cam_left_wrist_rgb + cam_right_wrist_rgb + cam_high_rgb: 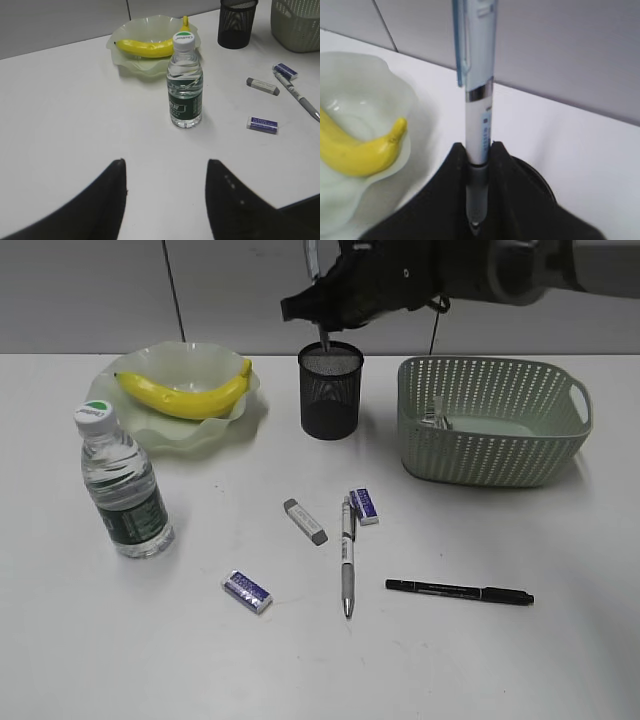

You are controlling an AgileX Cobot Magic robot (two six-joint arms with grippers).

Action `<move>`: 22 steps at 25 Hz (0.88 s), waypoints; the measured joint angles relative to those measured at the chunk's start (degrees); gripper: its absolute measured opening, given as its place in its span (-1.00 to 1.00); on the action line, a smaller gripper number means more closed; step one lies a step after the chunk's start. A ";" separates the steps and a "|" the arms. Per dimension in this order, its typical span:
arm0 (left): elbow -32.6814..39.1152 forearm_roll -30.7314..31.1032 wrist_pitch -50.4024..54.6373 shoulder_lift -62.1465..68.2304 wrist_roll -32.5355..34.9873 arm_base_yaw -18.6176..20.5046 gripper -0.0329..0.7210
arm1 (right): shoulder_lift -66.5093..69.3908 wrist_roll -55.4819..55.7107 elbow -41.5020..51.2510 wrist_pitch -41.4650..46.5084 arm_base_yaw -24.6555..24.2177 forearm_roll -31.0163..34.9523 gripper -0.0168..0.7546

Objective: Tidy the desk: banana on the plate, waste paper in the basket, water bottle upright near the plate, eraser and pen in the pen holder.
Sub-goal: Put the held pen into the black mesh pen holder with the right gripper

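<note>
An office-like test bench: a plain white desk against grey panel walls, scattered stationery.

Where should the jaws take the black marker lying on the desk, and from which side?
Probably at the middle of the barrel of the black marker, coming straight down from above. It lies flat on the desk, running left to right, with bare tabletop on both long sides, so the jaws should close across its thin width.

Pale grey panelled wall behind, dark vertical seam; even, soft light.
</note>
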 joint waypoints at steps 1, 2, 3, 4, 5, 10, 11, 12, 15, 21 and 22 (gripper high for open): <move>0.00 0.00 0.00 0.00 -0.05 0.00 0.10 | 0.57 0.00 0.00 0.25 0.00 0.00 -0.67; 0.00 0.00 0.00 0.00 -0.05 0.00 0.10 | 1.11 0.00 0.00 0.65 0.00 -0.05 -0.67; 0.00 0.00 0.00 0.00 -0.05 0.00 0.10 | 1.56 0.00 0.00 1.19 -0.07 -0.10 -0.67; 0.00 0.00 0.00 0.00 -0.05 0.00 0.10 | 1.83 0.00 0.00 1.74 -0.10 -0.21 -0.67; 0.00 0.00 0.00 0.00 -0.05 0.00 0.10 | 2.16 0.00 0.00 2.32 -0.19 -0.21 -0.67; 0.00 0.00 0.00 0.00 -0.05 0.00 0.10 | 3.66 0.00 0.02 3.84 -0.25 -0.49 -0.58; 0.00 0.00 0.00 0.00 -0.05 0.00 0.10 | 3.69 0.00 0.16 3.91 -0.26 -0.49 -0.48; 0.00 0.00 0.00 0.00 -0.05 0.00 0.10 | 3.69 0.00 0.22 4.03 -0.26 -0.64 -0.34; 0.00 0.00 0.00 0.00 -0.05 0.00 0.10 | 3.27 0.00 0.26 4.50 -0.26 -0.87 0.06; 0.00 0.00 0.00 0.00 -0.05 0.00 0.10 | -2.48 -0.23 0.26 19.39 -0.26 -0.88 0.23; 0.00 0.00 0.00 0.00 -0.05 0.00 0.10 | -3.74 -0.25 0.20 23.27 -0.26 -0.83 0.22</move>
